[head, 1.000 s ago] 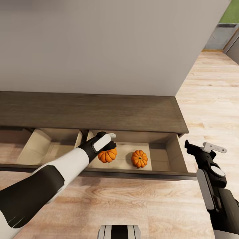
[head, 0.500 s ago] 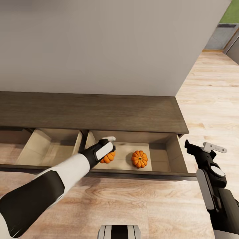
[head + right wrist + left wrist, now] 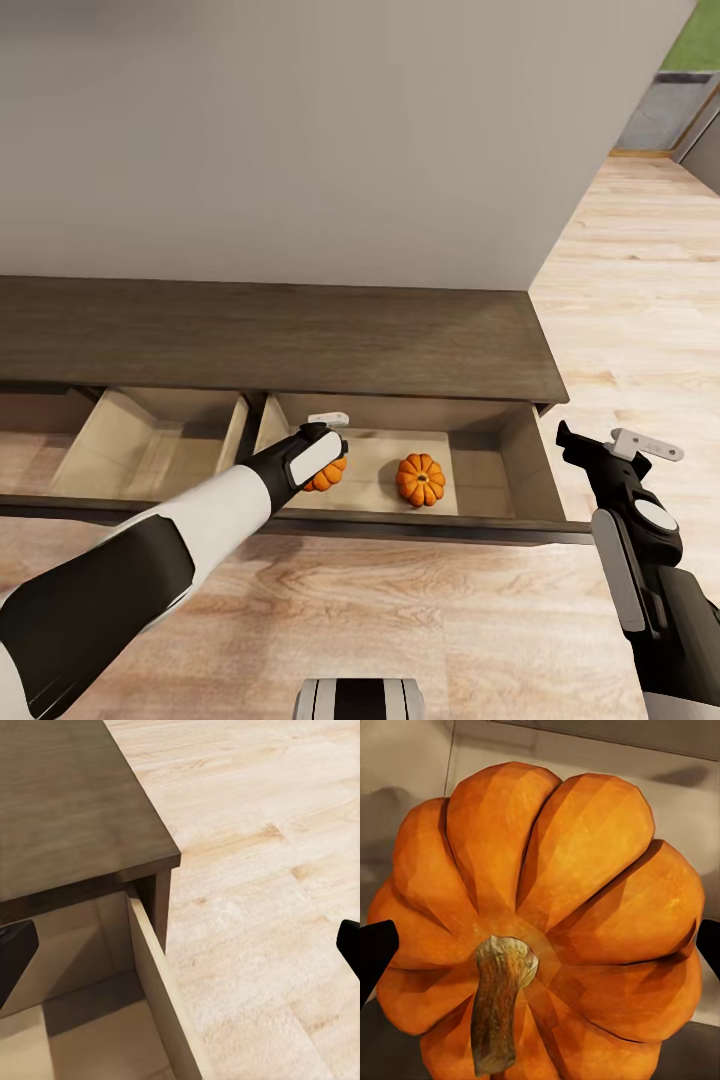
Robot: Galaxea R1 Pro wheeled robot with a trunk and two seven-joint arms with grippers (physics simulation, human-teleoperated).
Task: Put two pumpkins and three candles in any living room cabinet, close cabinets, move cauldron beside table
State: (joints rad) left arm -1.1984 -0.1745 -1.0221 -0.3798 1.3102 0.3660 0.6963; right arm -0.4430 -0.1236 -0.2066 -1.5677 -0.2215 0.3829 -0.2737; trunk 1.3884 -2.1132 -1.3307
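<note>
Cabinet: the long dark-brown cabinet (image 3: 300, 335) is standing against the pale wall with two drawers pulled out toward the robot, the right drawer (image 3: 520, 455) and the left drawer (image 3: 110, 440), both showing pale tan interiors.
First pumpkin: one orange pumpkin (image 3: 420, 479) is sitting free on the floor of the right drawer, near its middle.
Second pumpkin: the other pumpkin (image 3: 540, 922) is sitting at the left end of the same drawer, under the left gripper (image 3: 325, 440); in the left wrist view it is lying between the two dark fingertips (image 3: 375, 952).
Left gripper fingers: they are flanking this pumpkin at either side; whether they are pressing on it or just parted from it, I cannot tell.
Right gripper: the right gripper (image 3: 610, 445) is hanging over the wooden floor (image 3: 620, 300) just right of the drawer's right end, its fingers spread wide and carrying nothing.
Done so far: both pumpkins are lying inside the cabinet drawer, so that part looks complete or nearly so, pending the left hand pulling clear.
Left to do: judging by the task, the three candles are not yet stowed, both drawers are standing open and need shutting, and the cauldron needs placing by the table.
</note>
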